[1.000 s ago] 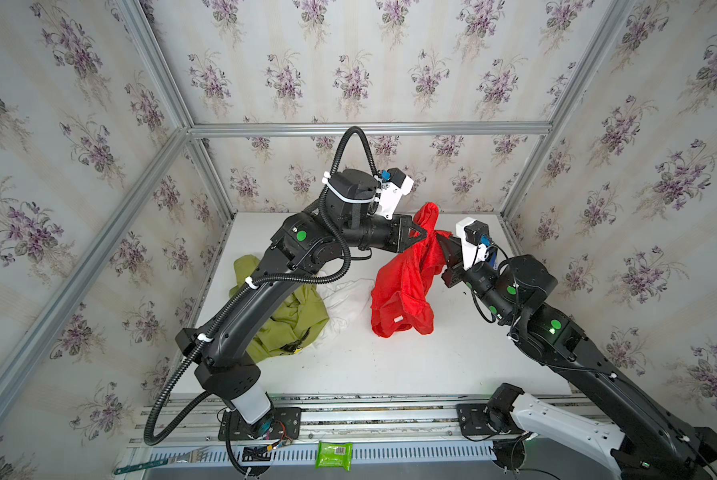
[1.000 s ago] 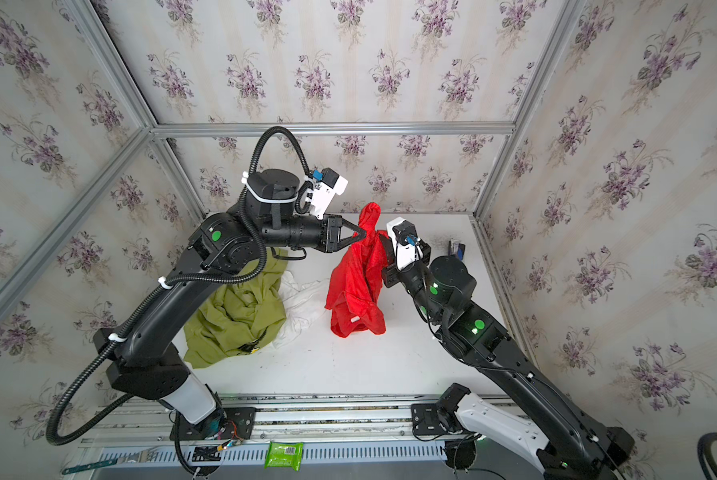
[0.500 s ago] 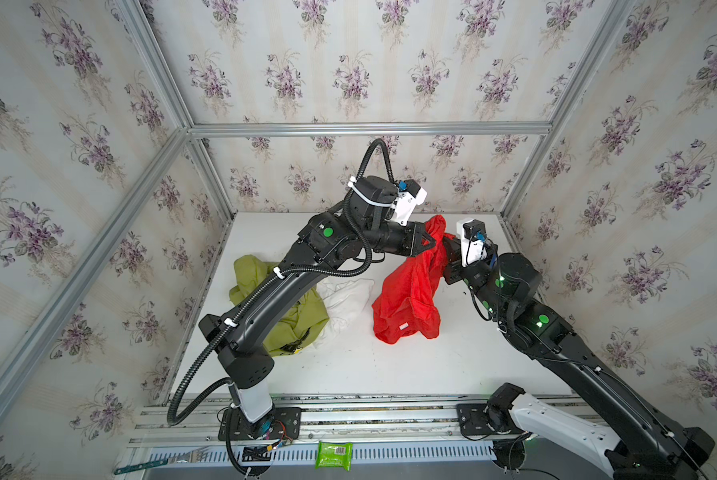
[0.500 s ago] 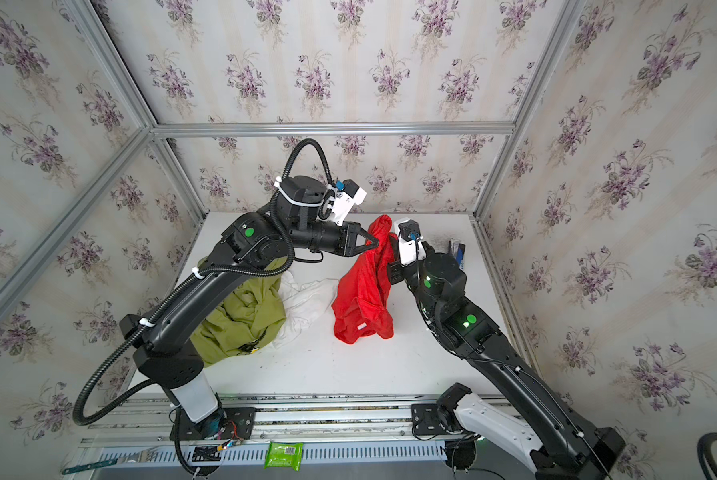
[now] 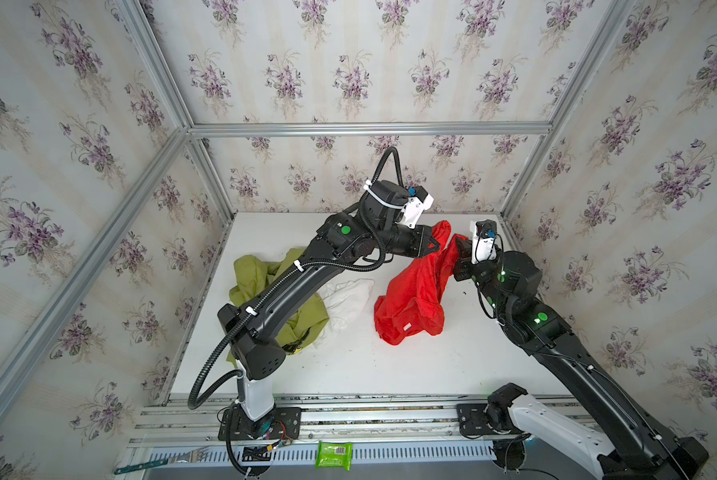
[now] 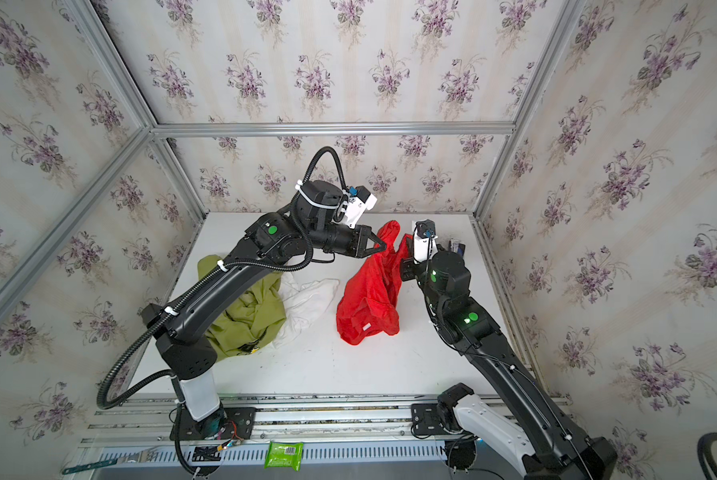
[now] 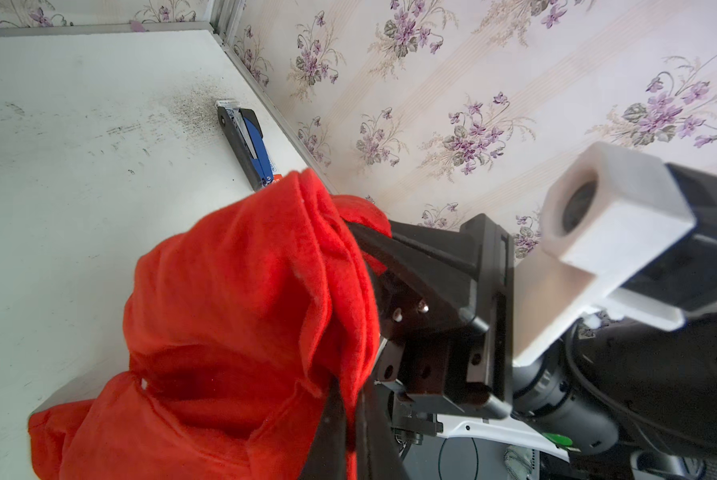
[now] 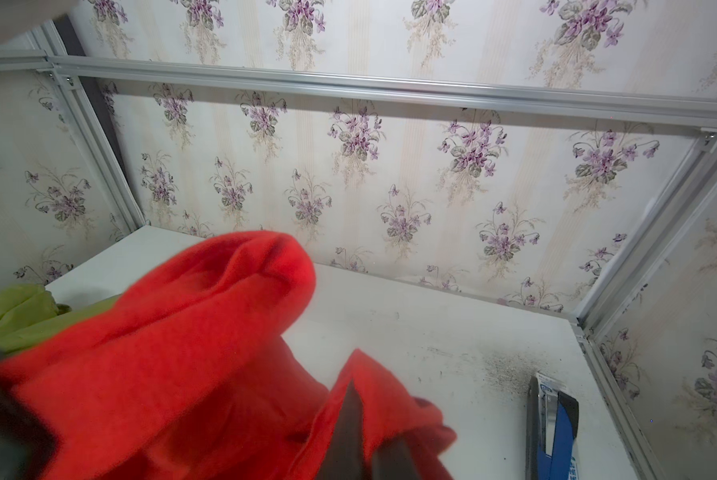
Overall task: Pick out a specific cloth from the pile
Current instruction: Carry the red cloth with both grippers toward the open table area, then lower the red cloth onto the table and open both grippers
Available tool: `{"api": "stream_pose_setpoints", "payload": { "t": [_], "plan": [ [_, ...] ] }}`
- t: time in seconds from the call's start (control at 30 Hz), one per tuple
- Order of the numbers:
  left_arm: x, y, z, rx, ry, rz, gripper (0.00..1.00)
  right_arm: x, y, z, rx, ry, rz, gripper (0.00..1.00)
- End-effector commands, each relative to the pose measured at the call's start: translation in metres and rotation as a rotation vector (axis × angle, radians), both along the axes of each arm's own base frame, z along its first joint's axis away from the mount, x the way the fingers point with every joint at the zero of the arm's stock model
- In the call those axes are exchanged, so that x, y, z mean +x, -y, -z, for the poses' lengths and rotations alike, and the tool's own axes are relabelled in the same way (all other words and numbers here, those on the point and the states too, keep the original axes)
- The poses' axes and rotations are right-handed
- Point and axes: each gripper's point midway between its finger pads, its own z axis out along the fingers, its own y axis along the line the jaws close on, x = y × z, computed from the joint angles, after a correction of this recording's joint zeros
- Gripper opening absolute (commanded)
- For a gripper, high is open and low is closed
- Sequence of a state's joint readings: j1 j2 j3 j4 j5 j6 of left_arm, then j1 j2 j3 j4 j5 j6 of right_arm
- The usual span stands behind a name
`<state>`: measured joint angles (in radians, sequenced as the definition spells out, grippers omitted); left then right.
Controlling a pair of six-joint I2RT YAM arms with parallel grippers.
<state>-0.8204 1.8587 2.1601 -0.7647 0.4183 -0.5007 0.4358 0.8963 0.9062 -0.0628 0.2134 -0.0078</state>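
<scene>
The red cloth (image 5: pixel 415 291) (image 6: pixel 369 291) hangs from two raised corners at the back right of the white table (image 5: pixel 348 365), and its lower part is bunched on the surface. My left gripper (image 5: pixel 438 243) (image 6: pixel 384 245) (image 7: pixel 348 415) is shut on one upper fold of it. Close beside it, my right gripper (image 5: pixel 456 249) (image 6: pixel 404 251) (image 8: pixel 361 415) is shut on the other fold. The red fabric (image 7: pixel 232 311) (image 8: pixel 161 353) takes up the lower left of both wrist views. The rest of the pile lies apart to the left: an olive-green cloth (image 5: pixel 261 278) (image 6: pixel 248 311) and a white cloth (image 5: pixel 348 299) (image 6: pixel 311 299).
A blue and black hand tool (image 7: pixel 248 145) (image 8: pixel 552 419) (image 6: pixel 456 245) lies by the right wall near the back corner. Papered walls with aluminium posts (image 5: pixel 523 174) close in three sides. A green packet (image 5: pixel 334 455) sits on the front rail below the table.
Both grippers have carried the red cloth to the right and a little lower. Its lower part has come away from the white cloth, leaving bare table between them.
</scene>
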Motion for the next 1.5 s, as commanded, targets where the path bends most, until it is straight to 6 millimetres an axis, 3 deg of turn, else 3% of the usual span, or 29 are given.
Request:
{"api": "stream_pose_setpoints", "payload": {
  "t": [0.0,0.4,0.7,0.97,1.2,1.27,1.33,1.47],
  "plan": [
    [0.004,0.001,0.005,0.004,0.022,-0.004,0.00,0.000,0.001,-0.003,0.006,0.018,0.008,0.00],
    [0.003,-0.001,0.046,0.058,-0.036,-0.012,0.00,-0.005,-0.008,0.027,0.064,-0.059,-0.045,0.00],
    [-0.005,-0.025,0.114,0.148,-0.092,-0.067,0.00,-0.012,-0.022,0.061,0.100,-0.154,-0.118,0.00],
    [-0.013,-0.046,0.207,0.244,-0.192,-0.108,0.00,-0.035,-0.048,0.125,0.223,-0.361,-0.250,0.00],
    [-0.022,-0.055,0.254,0.305,-0.248,-0.107,0.01,-0.069,-0.068,0.198,0.240,-0.554,-0.318,0.00],
    [-0.025,-0.058,0.260,0.312,-0.258,-0.106,0.08,-0.081,-0.074,0.216,0.226,-0.600,-0.343,0.02],
    [-0.026,-0.058,0.258,0.303,-0.253,-0.105,0.21,-0.088,-0.077,0.227,0.216,-0.634,-0.358,0.07],
    [-0.023,-0.057,0.236,0.264,-0.210,-0.109,0.64,-0.093,-0.076,0.239,0.201,-0.676,-0.361,0.26]
  ]
}}
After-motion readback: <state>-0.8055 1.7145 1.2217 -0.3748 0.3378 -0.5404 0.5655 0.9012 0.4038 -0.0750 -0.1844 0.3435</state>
